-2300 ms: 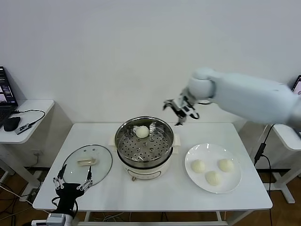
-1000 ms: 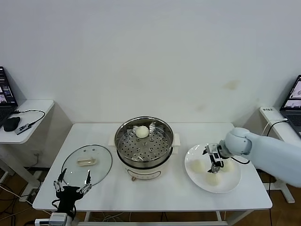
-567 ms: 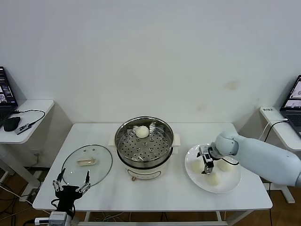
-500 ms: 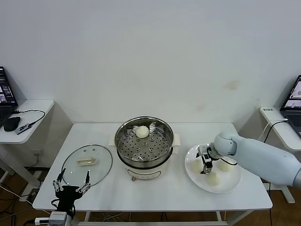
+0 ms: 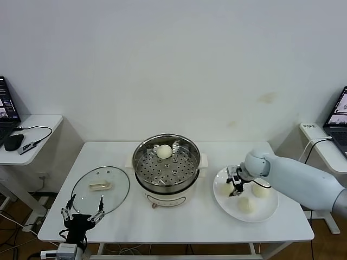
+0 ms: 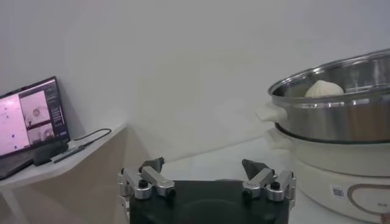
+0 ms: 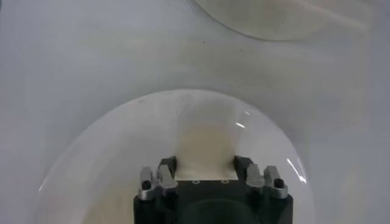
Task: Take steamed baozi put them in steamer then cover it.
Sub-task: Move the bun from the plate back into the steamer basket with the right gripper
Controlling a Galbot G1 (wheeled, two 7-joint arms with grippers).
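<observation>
The steamer (image 5: 167, 168) stands mid-table with one baozi (image 5: 164, 151) on its perforated tray; both also show in the left wrist view, steamer (image 6: 341, 115) and baozi (image 6: 323, 89). Three more baozi lie on the white plate (image 5: 267, 215): left (image 5: 224, 190), right (image 5: 261, 189), front (image 5: 246, 205). My right gripper (image 5: 234, 184) is low over the left one. In the right wrist view its open fingers (image 7: 205, 163) straddle that baozi (image 7: 205, 143) on the plate (image 7: 91, 170). My left gripper (image 5: 82, 210) is parked, open and empty, at the table's front left edge (image 6: 204, 165).
The flat glass lid (image 5: 100, 189) lies on the table left of the steamer, just beyond my left gripper. A side table with a mouse and cable (image 5: 21, 142) stands at the far left. A laptop (image 5: 340, 116) sits on a stand at the far right.
My right arm came from above the steamer's far right down to the plate, then shifted left over the leftmost baozi. The baozi have not moved; the left arm has sunk slightly.
</observation>
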